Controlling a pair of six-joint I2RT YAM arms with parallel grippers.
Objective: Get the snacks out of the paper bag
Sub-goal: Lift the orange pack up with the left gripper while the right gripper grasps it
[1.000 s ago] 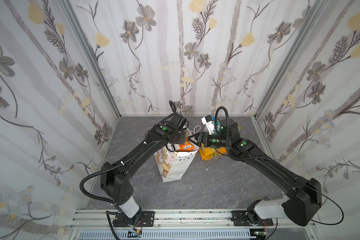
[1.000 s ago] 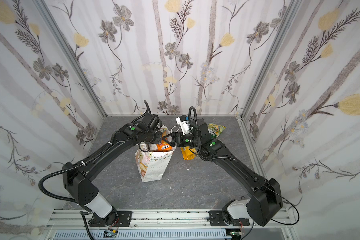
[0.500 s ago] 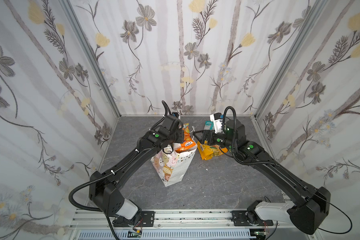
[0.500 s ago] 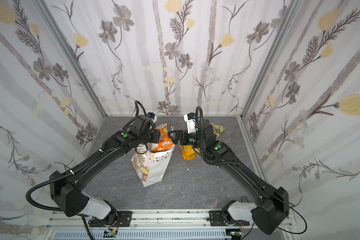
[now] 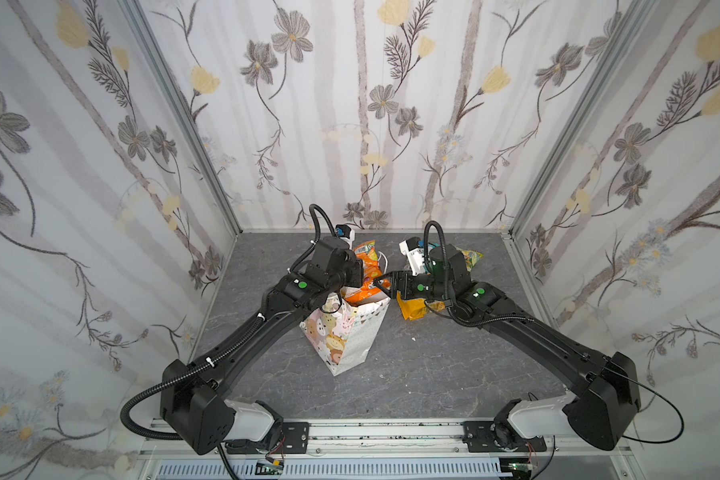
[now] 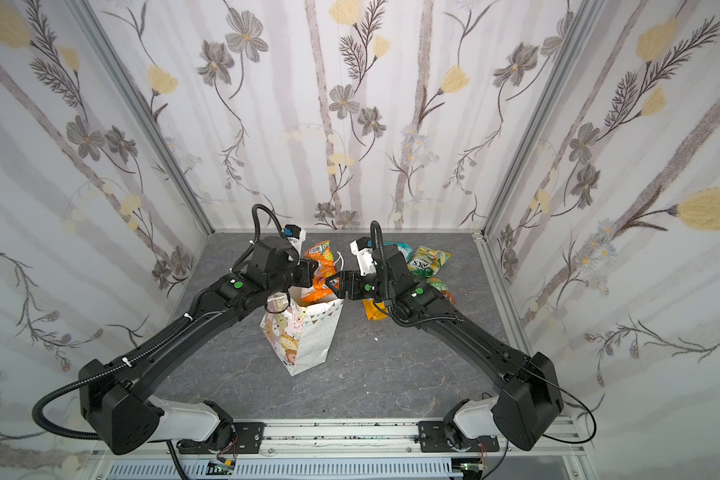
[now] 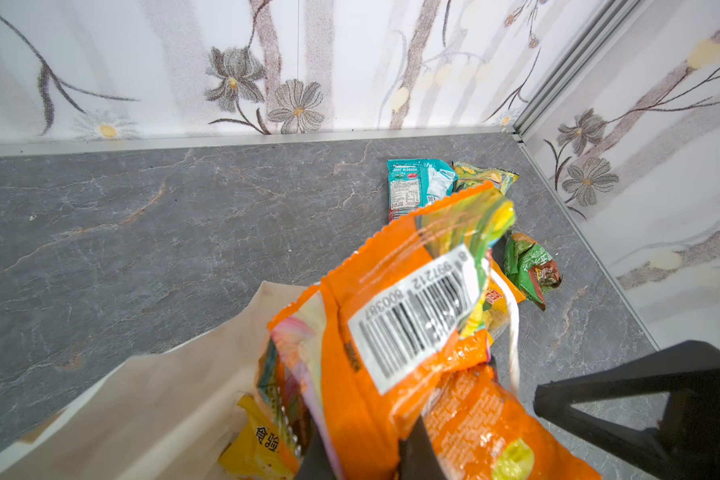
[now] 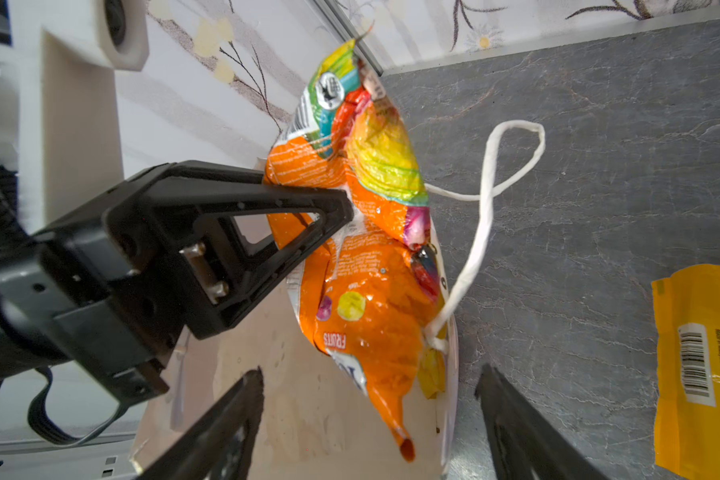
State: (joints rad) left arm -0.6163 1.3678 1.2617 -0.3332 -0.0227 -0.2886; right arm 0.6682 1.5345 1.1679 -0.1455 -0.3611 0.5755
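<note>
Lifted since a second ago: orange packet [image 8: 371, 257], now hanging half out of the paper bag [image 5: 350, 332], left gripper [image 8: 344, 208] pinching its middle. Right gripper [image 5: 381, 286] is waiting spread beside it. Risk: cord handle [image 8: 487, 199] is lying against the packet, possibly snagging it and tipping the bag.

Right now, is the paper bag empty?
Not empty. A yellow packet lies inside the paper bag, and the left gripper is shut on an orange packet whose lower end hangs in its mouth.
</note>
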